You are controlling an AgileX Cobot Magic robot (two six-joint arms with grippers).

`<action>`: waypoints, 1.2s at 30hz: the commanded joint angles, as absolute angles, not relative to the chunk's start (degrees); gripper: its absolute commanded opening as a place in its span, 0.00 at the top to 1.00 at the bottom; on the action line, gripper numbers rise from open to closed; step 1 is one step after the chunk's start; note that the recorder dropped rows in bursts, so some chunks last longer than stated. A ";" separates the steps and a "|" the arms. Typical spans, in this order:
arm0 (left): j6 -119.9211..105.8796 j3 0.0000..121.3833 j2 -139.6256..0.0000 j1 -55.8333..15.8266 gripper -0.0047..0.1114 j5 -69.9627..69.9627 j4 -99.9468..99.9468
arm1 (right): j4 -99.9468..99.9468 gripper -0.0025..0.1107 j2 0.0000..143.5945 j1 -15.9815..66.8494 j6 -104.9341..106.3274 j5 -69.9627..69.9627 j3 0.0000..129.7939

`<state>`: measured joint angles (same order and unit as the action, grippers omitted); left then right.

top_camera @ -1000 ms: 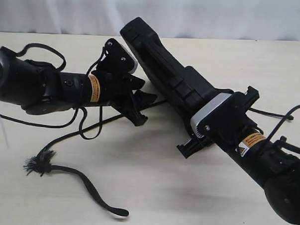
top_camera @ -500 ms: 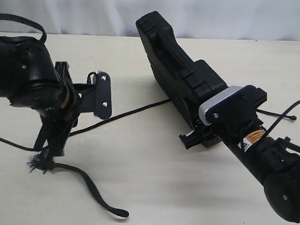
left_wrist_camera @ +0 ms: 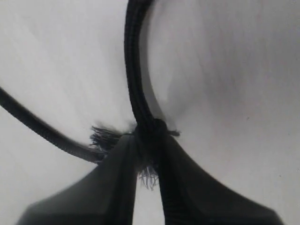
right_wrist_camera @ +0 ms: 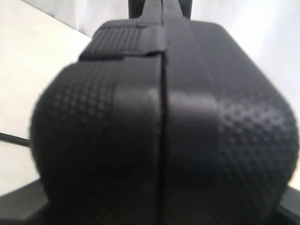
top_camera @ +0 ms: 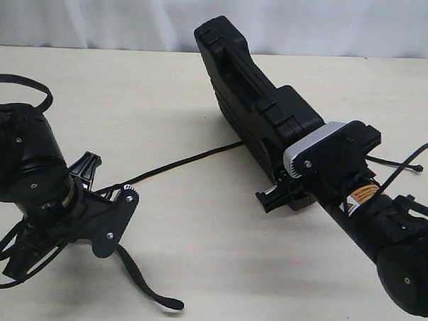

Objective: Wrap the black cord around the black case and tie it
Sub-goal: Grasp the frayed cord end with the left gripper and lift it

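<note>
Now, your left hand clenched on the black cord, right hand grasping the black case: you wrap next.

I can't read any words or numbers anywhere. The only marking I see is an orange-and-white warning sticker on the right arm, its print too small.

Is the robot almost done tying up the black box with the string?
Not yet, it is just starting. The right tool holds the black case tipped up on its edge. The left tool pinches the black cord at its fuzzy tuft. No loop goes around the case, and no knot is tied.
</note>
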<state>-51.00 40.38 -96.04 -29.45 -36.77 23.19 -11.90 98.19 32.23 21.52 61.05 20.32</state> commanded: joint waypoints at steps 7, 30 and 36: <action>-50.90 40.01 -96.59 -26.80 0.58 -33.91 20.56 | -12.35 0.94 98.45 32.07 20.18 56.55 20.02; -53.05 40.36 -97.55 -23.74 0.96 -32.36 16.43 | -12.35 0.94 98.45 32.07 20.15 56.39 20.02; -52.80 40.36 -85.89 -22.21 0.96 -24.85 6.72 | -12.35 0.94 98.45 32.07 18.75 56.20 20.02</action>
